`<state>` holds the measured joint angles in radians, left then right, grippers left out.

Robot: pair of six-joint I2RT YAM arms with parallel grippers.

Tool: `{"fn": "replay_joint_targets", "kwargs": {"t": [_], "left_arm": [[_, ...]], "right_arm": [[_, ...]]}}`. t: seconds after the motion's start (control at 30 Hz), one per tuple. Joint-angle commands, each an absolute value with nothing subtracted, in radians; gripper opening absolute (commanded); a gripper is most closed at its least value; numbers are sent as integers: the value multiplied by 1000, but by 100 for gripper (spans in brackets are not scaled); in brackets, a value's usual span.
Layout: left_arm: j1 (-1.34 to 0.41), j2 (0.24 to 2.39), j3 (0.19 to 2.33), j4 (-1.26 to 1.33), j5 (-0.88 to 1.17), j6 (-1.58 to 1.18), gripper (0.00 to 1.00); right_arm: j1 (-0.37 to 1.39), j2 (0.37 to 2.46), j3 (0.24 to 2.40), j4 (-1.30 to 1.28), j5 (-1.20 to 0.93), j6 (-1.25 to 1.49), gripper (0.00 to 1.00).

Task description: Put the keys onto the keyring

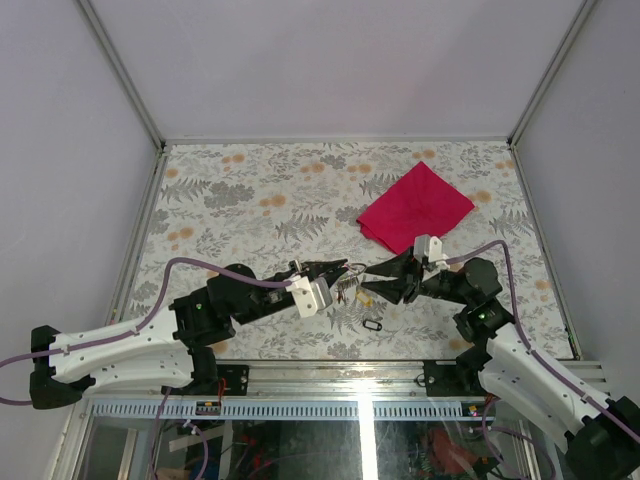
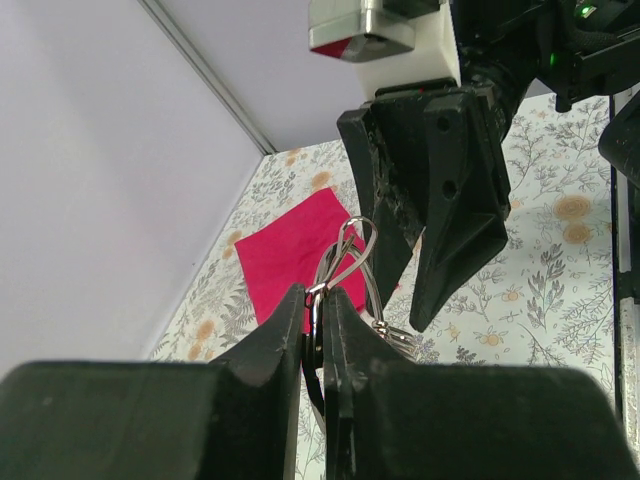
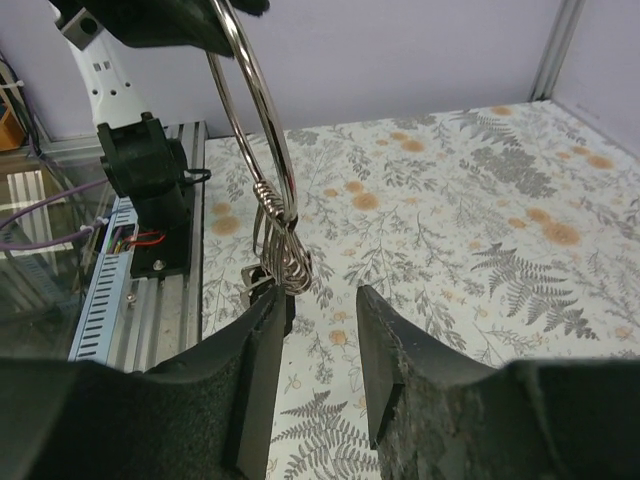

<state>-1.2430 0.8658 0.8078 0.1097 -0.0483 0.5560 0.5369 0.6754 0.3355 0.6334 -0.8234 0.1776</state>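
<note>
Threading looks to be in hand: the left gripper (image 2: 322, 300) pinches the thin silver wire keyring (image 3: 268, 135) aloft, and the right gripper (image 3: 320, 297) hovers spread and empty beside its twisted join. The next move probably calls for closing the right gripper on the keyring.

Tabletop (image 1: 250, 200): pale, printed with grey ferns and orange blossoms
Cloth (image 1: 415, 207): vivid magenta
Keyring (image 3: 280, 255): bright silver
Loose key (image 1: 372, 325): black frame
Left hand (image 2: 320, 300): black
Right hand (image 3: 322, 300): black
Walls (image 1: 330, 60): pale lavender-grey
</note>
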Motion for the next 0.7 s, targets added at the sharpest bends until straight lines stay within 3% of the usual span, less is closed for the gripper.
{"fn": "replay_joint_targets", "kwargs": {"t": [0.0,0.67], "left_arm": [[-1249,865,856,149,-36,548,0],[-1249,877,864,145,-35,554,0]], "right_arm": [[561,694,385,648,-844,128,41],[609,711,403,629,-710,80,31]]}}
